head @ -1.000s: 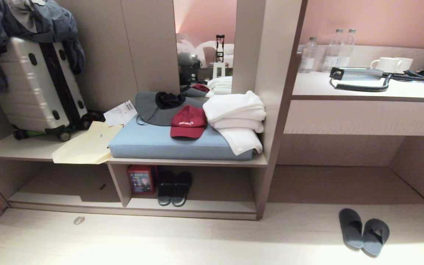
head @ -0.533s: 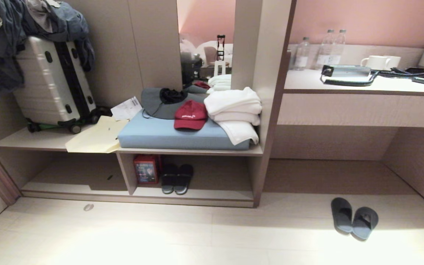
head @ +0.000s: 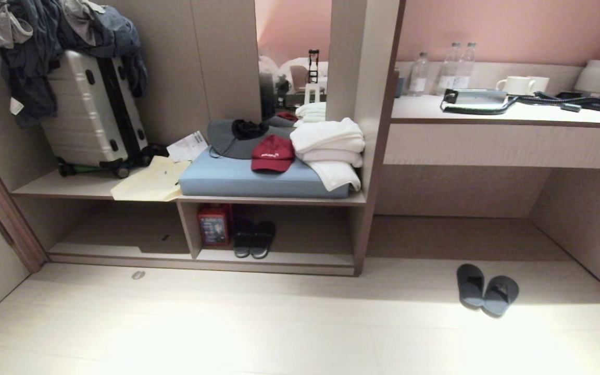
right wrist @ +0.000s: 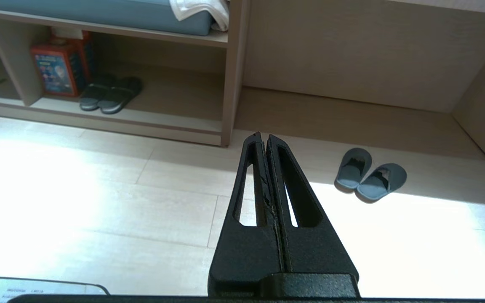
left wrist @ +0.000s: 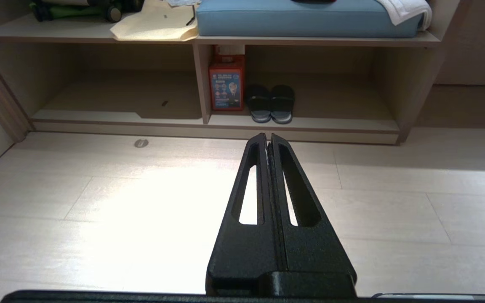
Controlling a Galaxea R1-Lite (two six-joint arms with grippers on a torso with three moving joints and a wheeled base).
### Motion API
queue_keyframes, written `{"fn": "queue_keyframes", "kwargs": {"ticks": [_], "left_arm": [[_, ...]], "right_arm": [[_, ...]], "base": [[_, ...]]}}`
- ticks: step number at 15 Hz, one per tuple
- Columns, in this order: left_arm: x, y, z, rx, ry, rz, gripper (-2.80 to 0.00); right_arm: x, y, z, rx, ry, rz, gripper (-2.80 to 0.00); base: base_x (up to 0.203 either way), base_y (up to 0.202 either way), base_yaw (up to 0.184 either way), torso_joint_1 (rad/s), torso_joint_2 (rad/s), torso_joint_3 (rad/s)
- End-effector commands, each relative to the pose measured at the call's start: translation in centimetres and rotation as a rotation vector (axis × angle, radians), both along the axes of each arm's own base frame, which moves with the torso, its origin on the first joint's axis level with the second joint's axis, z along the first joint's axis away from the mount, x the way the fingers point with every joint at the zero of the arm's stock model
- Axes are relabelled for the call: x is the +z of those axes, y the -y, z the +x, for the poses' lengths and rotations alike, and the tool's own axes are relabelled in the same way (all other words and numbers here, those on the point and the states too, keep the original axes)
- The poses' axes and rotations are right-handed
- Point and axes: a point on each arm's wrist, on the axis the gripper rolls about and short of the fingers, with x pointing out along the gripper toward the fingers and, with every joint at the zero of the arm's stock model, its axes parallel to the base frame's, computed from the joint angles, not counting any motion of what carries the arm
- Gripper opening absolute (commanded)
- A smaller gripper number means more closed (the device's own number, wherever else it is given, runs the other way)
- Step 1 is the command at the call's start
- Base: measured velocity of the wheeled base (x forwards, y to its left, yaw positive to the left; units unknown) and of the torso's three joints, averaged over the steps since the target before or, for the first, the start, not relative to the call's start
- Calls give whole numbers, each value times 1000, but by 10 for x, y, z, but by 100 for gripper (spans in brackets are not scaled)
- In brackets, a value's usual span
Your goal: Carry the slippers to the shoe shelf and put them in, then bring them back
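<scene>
The pair of plain dark grey-blue slide slippers [head: 486,291] sits side by side on the pale floor [head: 279,323], right of the low grey-brown laminate shoe shelf [head: 274,258], well apart from it. A blacker pair [head: 253,240] rests inside beside a red box [head: 213,224]. Left hand [left wrist: 267,136] and right hand [right wrist: 262,135] hang above the floor, fingers pressed together, empty.

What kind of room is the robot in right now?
Probably a hotel room's entry nook: a suitcase on a built-in luggage bench, folded white towels beside it, and water bottles with mugs on the desk counter. Grey-blue slippers lie on the floor.
</scene>
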Motion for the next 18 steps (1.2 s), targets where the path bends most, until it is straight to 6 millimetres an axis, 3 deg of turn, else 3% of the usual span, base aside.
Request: {"fn": "queue_keyframes", "kwargs": {"ticks": [1, 18], "left_arm": [[0, 0, 0, 0, 0, 0, -280], [0, 0, 0, 0, 0, 1, -280]], "right_arm": [[0, 0, 0, 0, 1, 0, -280], [0, 0, 0, 0, 1, 1, -280]], "base": [[-197, 0, 2, 2, 5, 4], [-195, 0, 1, 2, 2, 2]]}}
